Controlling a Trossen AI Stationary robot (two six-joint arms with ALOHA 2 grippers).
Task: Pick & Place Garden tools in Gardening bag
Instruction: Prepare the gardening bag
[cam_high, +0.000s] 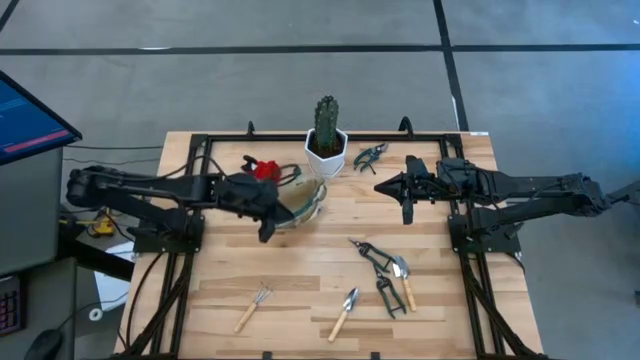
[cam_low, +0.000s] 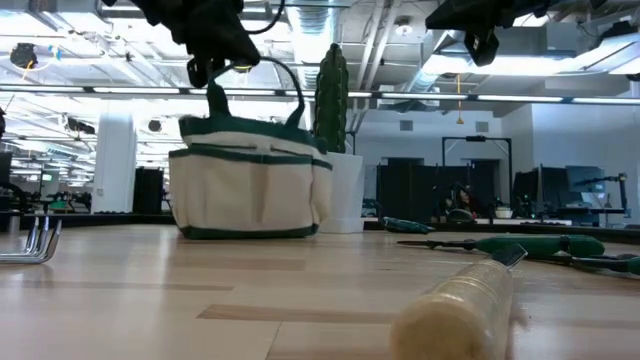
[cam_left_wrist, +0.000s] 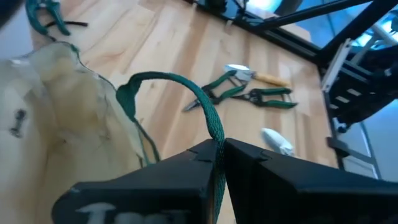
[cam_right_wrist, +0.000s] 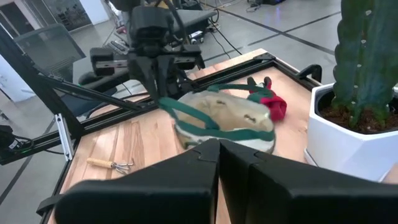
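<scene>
While pinched, bag handle (cam_left_wrist: 208, 115) shows closest.

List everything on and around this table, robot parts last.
table: one, light wood, under everything.
gardening bag: one, cream with green trim, centre-left, in front of the pot.
cactus: one, green, in a white pot at the back centre.
red glove: one, red and black, behind the bag.
back shears: one pair, green-handled, right of the pot.
front shears: two pairs, green-handled, front right.
trowels: two, metal with wooden handles, at the front.
fork: one, wooden-handled, front left.
monitor: one, blue screen, off the table's left.
left gripper: shut on the bag's green handle.
right gripper: shut, empty, above the table's right.
</scene>
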